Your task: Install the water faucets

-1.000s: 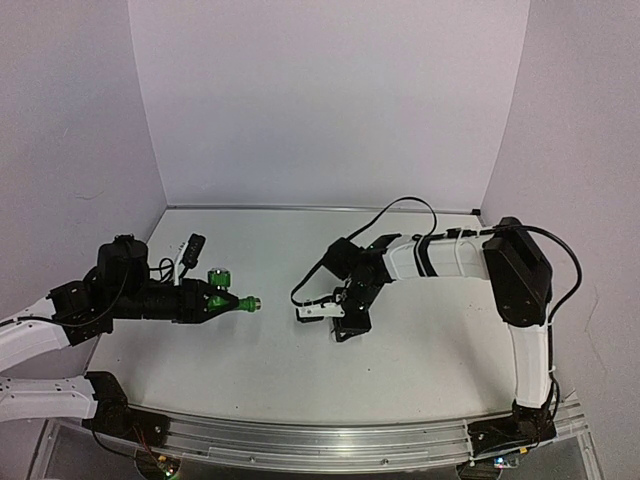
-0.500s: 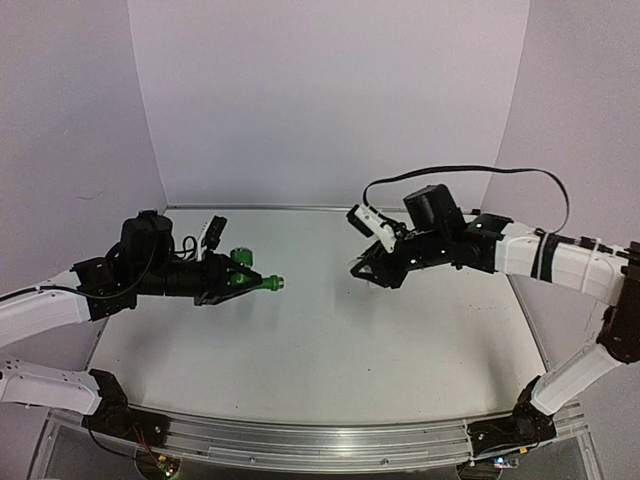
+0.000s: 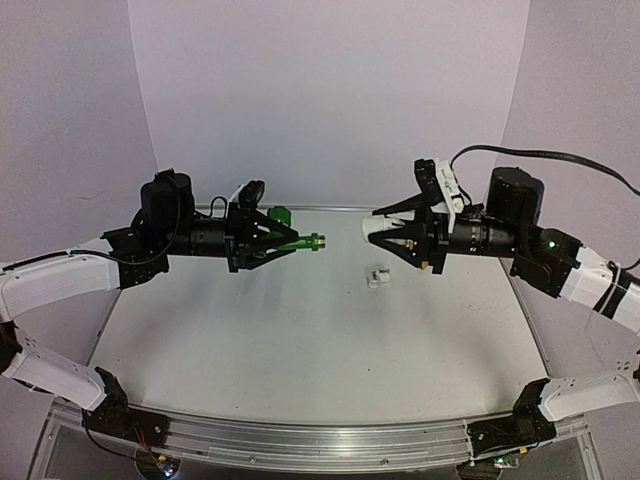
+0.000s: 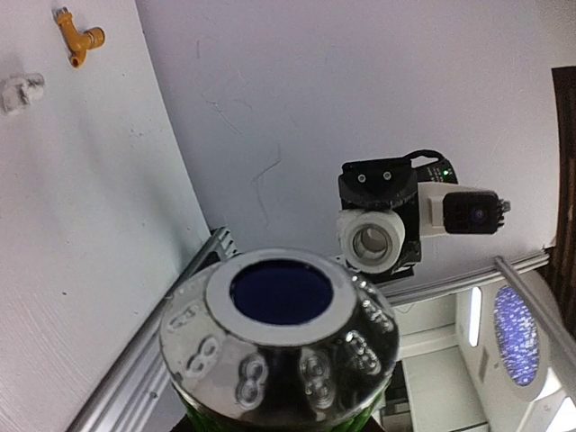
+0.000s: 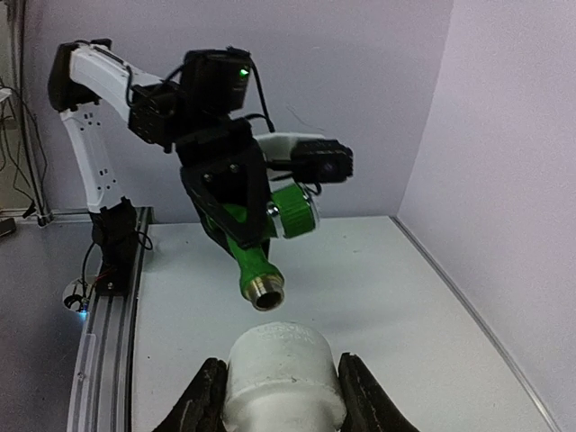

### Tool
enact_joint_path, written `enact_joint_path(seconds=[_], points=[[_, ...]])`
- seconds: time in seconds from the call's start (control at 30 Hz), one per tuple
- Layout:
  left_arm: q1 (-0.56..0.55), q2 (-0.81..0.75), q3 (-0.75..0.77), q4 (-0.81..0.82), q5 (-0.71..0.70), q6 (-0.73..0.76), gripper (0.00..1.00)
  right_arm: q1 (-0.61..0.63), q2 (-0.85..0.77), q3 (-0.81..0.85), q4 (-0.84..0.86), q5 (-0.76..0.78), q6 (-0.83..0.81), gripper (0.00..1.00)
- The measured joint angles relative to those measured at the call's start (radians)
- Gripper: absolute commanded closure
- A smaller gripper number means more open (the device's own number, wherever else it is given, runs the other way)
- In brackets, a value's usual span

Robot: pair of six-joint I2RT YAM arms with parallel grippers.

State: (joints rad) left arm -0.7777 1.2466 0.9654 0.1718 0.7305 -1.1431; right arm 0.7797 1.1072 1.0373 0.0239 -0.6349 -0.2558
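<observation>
My left gripper (image 3: 268, 241) is shut on the green faucet (image 3: 285, 238) and holds it level in the air, its metal threaded end (image 3: 318, 240) pointing right. My right gripper (image 3: 395, 231) is shut on a white pipe fitting (image 3: 378, 228), whose open end faces that thread across a small gap. From the right wrist, the fitting (image 5: 283, 373) sits between both fingers (image 5: 203, 401) with the green faucet (image 5: 261, 256) just beyond. The left wrist view is largely taken up by the faucet's round metal knob, with the held fitting (image 4: 371, 241) ahead. The yellow faucet (image 4: 79, 36) lies on the table.
A second white fitting (image 3: 377, 277) lies on the table below the gap between the grippers, and shows as well in the left wrist view beside the yellow faucet, as a white fitting (image 4: 20, 90). White walls close the back and sides. A metal rail (image 3: 320, 445) runs along the near edge.
Both arms have risen from the table and turned to face each other. The right gripper has carried its white fitting up, and the green faucet's thread now lines up close to it.
</observation>
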Motion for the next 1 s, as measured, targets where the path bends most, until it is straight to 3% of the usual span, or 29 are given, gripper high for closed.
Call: enact_joint_path(seconds=[0.4,0.73,1.0], points=[[-0.056,0.018,0.001,0.202,0.048,-0.215,1.0,0.001,0.112,0.022,0.132,-0.238,-0.047,1.0],[-0.113,0.015,0.001,0.226,-0.001,-0.227,1.0,0.001,0.154,0.031,0.321,-0.285,0.009,1.0],[-0.119,-0.021,0.001,0.232,-0.047,-0.218,1.0,0.0,0.181,0.036,0.371,-0.327,0.065,1.0]])
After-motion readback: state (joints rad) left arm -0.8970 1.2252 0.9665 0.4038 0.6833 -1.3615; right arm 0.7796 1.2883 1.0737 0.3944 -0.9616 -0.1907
